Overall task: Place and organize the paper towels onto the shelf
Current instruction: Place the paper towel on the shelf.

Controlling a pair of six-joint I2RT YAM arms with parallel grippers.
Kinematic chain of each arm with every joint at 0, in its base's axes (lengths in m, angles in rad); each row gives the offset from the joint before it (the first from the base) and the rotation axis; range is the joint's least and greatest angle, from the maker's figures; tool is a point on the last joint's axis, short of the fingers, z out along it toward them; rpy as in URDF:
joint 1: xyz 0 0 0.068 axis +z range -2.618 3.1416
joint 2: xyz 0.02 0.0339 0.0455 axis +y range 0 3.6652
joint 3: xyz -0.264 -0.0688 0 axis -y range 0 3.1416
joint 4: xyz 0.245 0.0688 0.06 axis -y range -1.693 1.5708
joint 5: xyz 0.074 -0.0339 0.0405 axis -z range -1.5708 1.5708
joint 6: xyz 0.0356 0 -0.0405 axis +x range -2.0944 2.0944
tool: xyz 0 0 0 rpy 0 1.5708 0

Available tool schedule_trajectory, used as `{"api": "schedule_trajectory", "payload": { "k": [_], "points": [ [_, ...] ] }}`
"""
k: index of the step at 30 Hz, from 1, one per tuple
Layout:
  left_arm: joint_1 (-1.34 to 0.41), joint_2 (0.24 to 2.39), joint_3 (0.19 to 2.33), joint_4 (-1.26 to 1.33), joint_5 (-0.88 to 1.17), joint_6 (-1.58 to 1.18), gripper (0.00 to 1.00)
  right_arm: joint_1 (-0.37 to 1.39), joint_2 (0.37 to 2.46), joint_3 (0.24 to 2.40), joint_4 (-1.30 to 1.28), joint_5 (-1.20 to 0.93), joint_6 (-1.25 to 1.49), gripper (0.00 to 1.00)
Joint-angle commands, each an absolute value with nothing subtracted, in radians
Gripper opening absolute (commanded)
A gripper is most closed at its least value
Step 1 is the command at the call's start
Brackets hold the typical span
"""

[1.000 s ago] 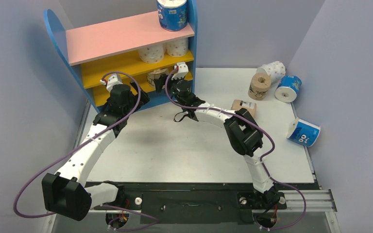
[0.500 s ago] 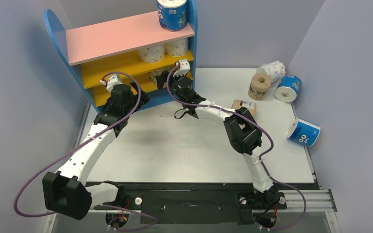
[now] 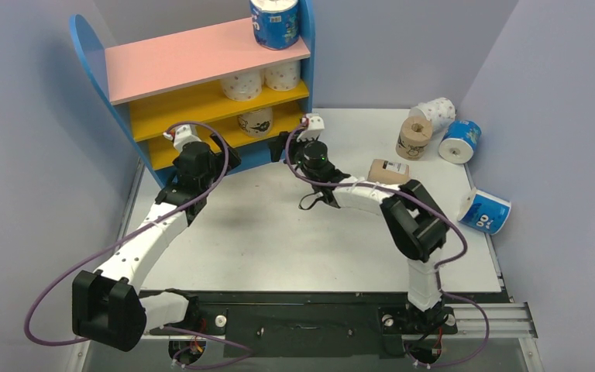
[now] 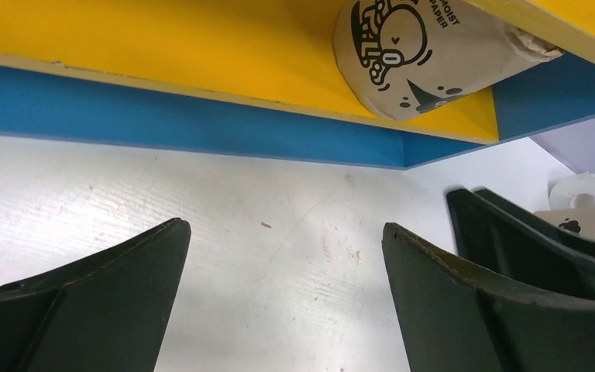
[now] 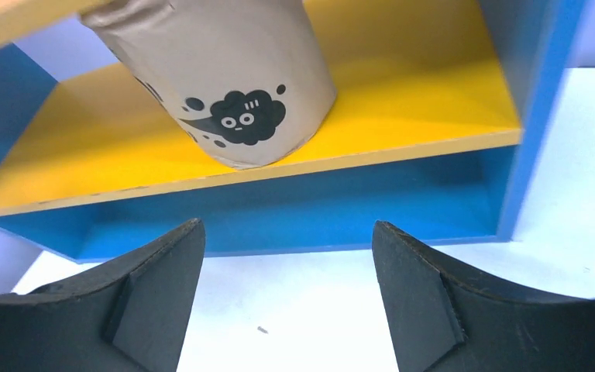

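Shelf unit with blue rounded side panels, pink top board and two yellow boards (image 3: 178, 62) stands at the far left of the white table (image 3: 279, 240). Stocked:
- One blue-and-white wrapped paper towel roll (image 3: 275, 23) stands upright at the pink board's right end.
- Two white dotted rolls (image 3: 242, 84) sit side by side on the upper yellow board.
- One tan roll with black cartoon print (image 3: 256, 122) sits on the lower yellow board.

Five loose rolls (image 3: 413, 138) remain on the table's right side. Left gripper (image 4: 283, 229) and right gripper (image 5: 287, 226) both stand with jaws spread and nothing between them, well above the table before the shelf's lower part.
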State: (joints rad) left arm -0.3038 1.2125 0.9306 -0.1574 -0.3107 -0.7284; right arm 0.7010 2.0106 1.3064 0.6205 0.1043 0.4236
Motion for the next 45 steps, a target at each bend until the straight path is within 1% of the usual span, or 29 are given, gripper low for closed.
{"api": "schedule_trajectory", "payload": {
  "k": [1, 4, 6, 8, 9, 10, 12, 13, 15, 20, 22, 23, 27, 31, 37, 45],
  "points": [
    [-0.296, 1.188, 0.897, 0.058, -0.302, -0.641, 0.94, 0.703, 1.773, 1.152, 0.795, 0.133, 0.476, 0.74],
    [-0.293, 1.204, 0.863, 0.216, -0.251, -0.547, 0.94, 0.713, 1.672, 0.970, 0.853, 0.145, 0.523, 0.74],
    [-0.287, 1.222, 0.828, 0.342, -0.185, -0.489, 0.94, 0.732, 1.602, 0.857, 0.888, 0.154, 0.559, 0.74],
    [-0.273, 1.252, 0.817, 0.433, -0.077, -0.426, 0.93, 0.767, 1.534, 0.746, 0.915, 0.169, 0.585, 0.74],
    [-0.269, 1.280, 0.825, 0.442, -0.022, -0.409, 0.93, 0.805, 1.491, 0.677, 0.926, 0.192, 0.586, 0.74],
    [-0.266, 1.292, 0.856, 0.415, -0.011, -0.392, 0.94, 0.827, 1.447, 0.646, 0.929, 0.206, 0.584, 0.74],
    [-0.250, 1.324, 0.909, 0.332, -0.001, -0.392, 1.00, 0.886, 1.383, 0.563, 0.924, 0.247, 0.567, 0.74],
    [-0.235, 1.339, 0.922, 0.287, 0.000, -0.396, 0.97, 0.921, 1.360, 0.513, 0.912, 0.271, 0.553, 0.74],
    [-0.208, 1.344, 0.939, 0.258, 0.021, -0.429, 0.97, 0.966, 1.284, 0.443, 0.885, 0.311, 0.537, 0.74],
    [-0.171, 1.301, 0.861, 0.319, 0.047, -0.454, 0.96, 1.027, 1.065, 0.281, 0.794, 0.392, 0.520, 0.74],
    [-0.166, 1.291, 0.821, 0.367, 0.042, -0.438, 0.96, 1.035, 0.987, 0.235, 0.753, 0.418, 0.521, 0.74],
    [-0.166, 1.288, 0.775, 0.439, 0.047, -0.413, 0.96, 1.038, 0.962, 0.223, 0.742, 0.424, 0.521, 0.74],
    [-0.166, 1.313, 0.667, 0.693, 0.160, -0.307, 0.96, 1.044, 0.843, 0.161, 0.693, 0.463, 0.524, 0.74],
    [-0.165, 1.373, 0.689, 0.735, 0.206, -0.269, 0.97, 1.045, 0.778, 0.117, 0.666, 0.477, 0.536, 0.74],
    [-0.165, 1.428, 0.700, 0.889, 0.275, -0.260, 0.96, 1.045, 0.717, 0.085, 0.622, 0.487, 0.546, 0.74],
    [-0.165, 1.533, 0.734, 1.002, 0.269, -0.231, 0.97, 1.046, 0.677, 0.070, 0.589, 0.506, 0.550, 0.74]
  ]
}}
